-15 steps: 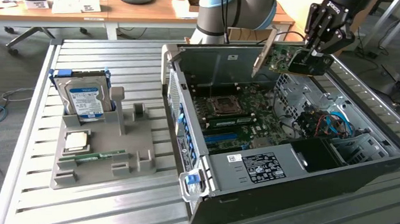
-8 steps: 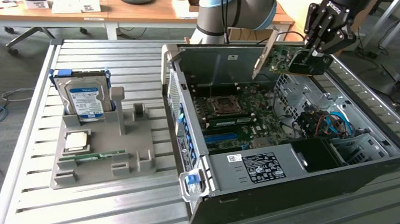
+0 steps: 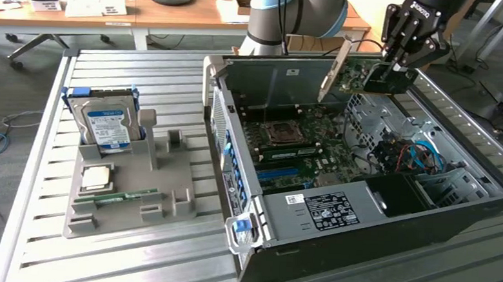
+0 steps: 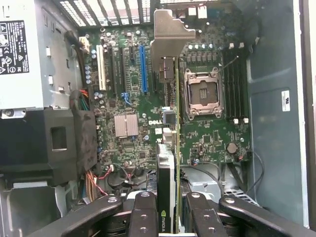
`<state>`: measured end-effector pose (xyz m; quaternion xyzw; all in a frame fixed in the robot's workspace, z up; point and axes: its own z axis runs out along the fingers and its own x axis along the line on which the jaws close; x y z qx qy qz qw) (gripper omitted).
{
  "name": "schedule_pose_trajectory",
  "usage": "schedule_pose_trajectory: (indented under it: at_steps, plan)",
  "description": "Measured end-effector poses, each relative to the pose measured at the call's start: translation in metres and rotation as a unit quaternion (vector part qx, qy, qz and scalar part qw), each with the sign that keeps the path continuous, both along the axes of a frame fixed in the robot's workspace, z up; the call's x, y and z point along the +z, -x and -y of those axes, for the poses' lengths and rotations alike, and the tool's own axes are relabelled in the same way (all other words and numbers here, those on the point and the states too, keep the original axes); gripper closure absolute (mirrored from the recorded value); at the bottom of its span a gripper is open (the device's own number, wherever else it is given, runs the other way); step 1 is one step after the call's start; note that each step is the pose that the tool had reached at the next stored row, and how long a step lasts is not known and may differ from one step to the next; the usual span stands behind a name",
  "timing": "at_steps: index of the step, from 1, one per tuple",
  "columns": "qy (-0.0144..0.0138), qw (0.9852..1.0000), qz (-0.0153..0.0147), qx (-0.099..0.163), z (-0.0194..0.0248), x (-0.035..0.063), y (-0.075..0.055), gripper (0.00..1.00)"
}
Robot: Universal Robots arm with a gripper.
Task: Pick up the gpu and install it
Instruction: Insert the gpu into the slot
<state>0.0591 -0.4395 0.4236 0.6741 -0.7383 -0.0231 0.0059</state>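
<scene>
My gripper (image 3: 391, 69) is shut on the gpu (image 3: 352, 74), holding it on edge in the air above the back of the open computer case (image 3: 454, 210). The card's silver end bracket (image 3: 334, 69) hangs toward the exterior view's left. In the wrist view my gripper (image 4: 168, 217) clamps the gpu (image 4: 167, 163) seen edge-on, with its bracket (image 4: 170, 37) at the far end. Below it lies the green motherboard (image 4: 128, 94) with its expansion slots (image 4: 143, 69); the card hangs above the board, apart from the slots.
To the exterior view's left, a grey fixture (image 3: 177, 176) holds an upright silver hard drive (image 3: 107, 126), a processor chip (image 3: 95, 178) and a green memory stick (image 3: 128, 196). Inside the case are the power supply (image 3: 334, 207), coloured cables (image 3: 406, 155) and the CPU socket (image 4: 202, 94).
</scene>
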Motion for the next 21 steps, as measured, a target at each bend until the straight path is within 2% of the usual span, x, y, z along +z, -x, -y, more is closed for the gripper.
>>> schedule_pose_trajectory:
  at_steps: [4,5,8,12,17,21]
  plan:
    - [-0.0002,1.0000,0.0004,0.002,-0.0001,-0.0004,0.0000,0.73]
    - [-0.0002,1.0000,0.0016,0.003,-0.0001,-0.0008,0.0002,0.73]
    - [-0.0001,0.9999,0.0081,0.008,0.0000,-0.0021,0.0008,0.73]
    - [-0.0001,0.9998,0.0126,0.017,0.0000,-0.0035,0.0014,0.73]
    - [-0.0001,0.9994,0.0204,0.027,0.0000,-0.0065,0.0026,0.73]
    - [0.0000,0.9994,0.0206,0.028,0.0000,-0.0078,0.0032,0.73]
